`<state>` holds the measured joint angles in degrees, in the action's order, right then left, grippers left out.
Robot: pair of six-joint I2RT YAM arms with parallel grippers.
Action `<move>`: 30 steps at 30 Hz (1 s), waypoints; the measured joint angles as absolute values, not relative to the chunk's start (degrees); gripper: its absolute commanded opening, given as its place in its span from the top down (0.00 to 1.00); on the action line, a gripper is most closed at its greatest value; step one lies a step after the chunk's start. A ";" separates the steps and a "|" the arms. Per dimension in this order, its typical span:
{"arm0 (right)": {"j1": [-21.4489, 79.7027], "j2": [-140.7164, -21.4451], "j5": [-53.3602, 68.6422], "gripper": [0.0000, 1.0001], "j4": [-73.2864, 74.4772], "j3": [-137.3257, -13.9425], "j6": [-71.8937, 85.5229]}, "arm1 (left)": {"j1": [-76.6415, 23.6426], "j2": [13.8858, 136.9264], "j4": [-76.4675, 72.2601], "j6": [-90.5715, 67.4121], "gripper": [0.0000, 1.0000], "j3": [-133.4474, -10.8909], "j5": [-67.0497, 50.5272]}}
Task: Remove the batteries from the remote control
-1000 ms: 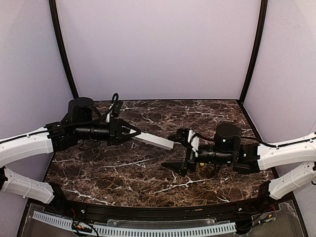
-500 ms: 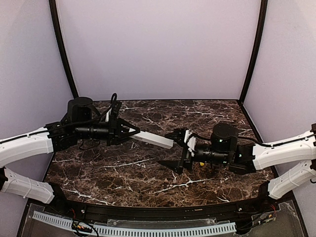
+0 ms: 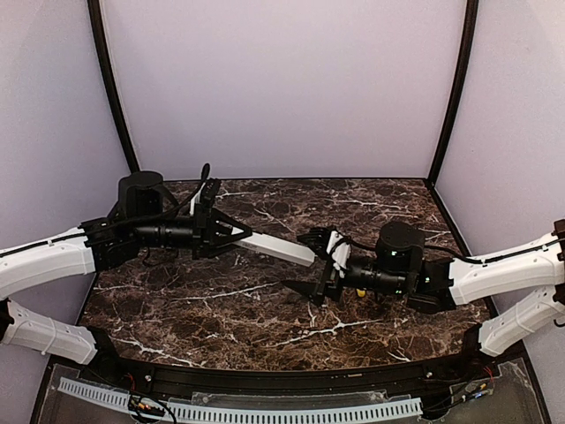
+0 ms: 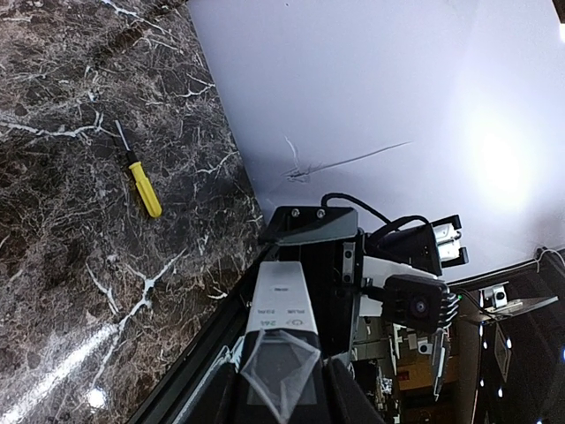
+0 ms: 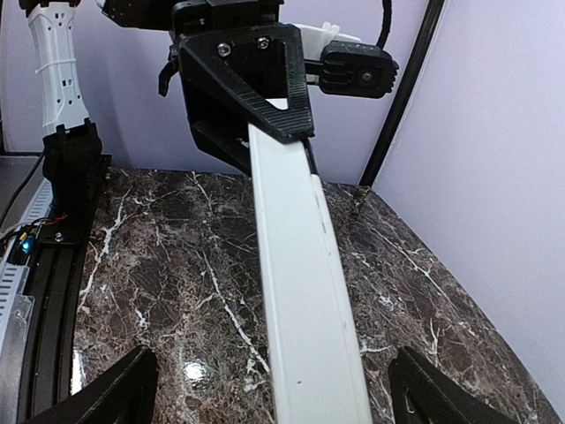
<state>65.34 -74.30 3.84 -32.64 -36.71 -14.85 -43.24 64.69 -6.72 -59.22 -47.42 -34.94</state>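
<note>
The left gripper (image 3: 245, 235) is clamped on one end of the remote control (image 3: 284, 250), holding the slim white bar clear above the dark marbled bench (image 3: 221, 300), roughly level, with its free end pointing toward the right arm. The right gripper (image 3: 305, 263) faces it with its jaws wide apart. One finger lies on the far side of the remote's free end and the other on the near side, so the tip of the bar sits in the gap between them; the overhead view does not show it touching either. From the right wrist the remote runs up the middle of the picture as a plain white face with a fine seam along one edge. Its far end is pinched between the black triangular fingers (image 5: 265, 84) of the left gripper, and the right gripper's own fingertips show only at the bottom corners, apart from the bar. From the left wrist the held end of the remote shows small grey print, too small to read. That view also takes in a screwdriver (image 4: 141, 184) — yellow handle, silver shaft — lying flat on the bench off to one side of the remote.
</note>
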 measured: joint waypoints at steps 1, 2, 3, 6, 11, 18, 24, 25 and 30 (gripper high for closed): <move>65.34 -74.28 3.88 0.16 -32.84 -36.62 -15.03 | -43.24 64.69 -6.72 -59.16 1.00 -47.48 -35.07; 65.34 -74.26 4.10 0.18 -33.06 -36.51 -15.11 | -43.22 64.69 -6.74 -59.13 1.00 -47.55 -35.20; 65.34 -74.24 4.43 0.22 -33.30 -36.36 -15.00 | -43.24 64.69 -6.74 -59.13 1.00 -47.59 -35.29; 65.34 -74.24 5.23 0.32 -33.54 -36.12 -14.96 | -43.24 64.66 -6.72 -59.13 1.00 -47.62 -35.51; 65.36 -74.24 6.37 0.50 -34.57 -36.05 -14.15 | -43.24 64.38 -6.48 -59.02 1.00 -47.62 -35.79; 65.32 -74.00 6.61 0.73 -35.70 -35.53 -13.17 | -43.24 63.99 -5.93 -58.94 1.00 -47.62 -36.64; 65.34 -73.38 7.66 0.92 -36.27 -34.61 -12.78 | -43.35 63.99 -5.63 -59.13 0.90 -47.59 -37.39; 65.34 -73.38 7.77 0.94 -36.29 -34.57 -12.60 | -43.38 63.99 -5.52 -59.11 0.85 -47.59 -37.41; 65.34 -73.03 8.32 1.00 -35.81 -34.46 -11.40 | -43.42 63.99 -5.43 -57.54 0.37 -47.57 -36.67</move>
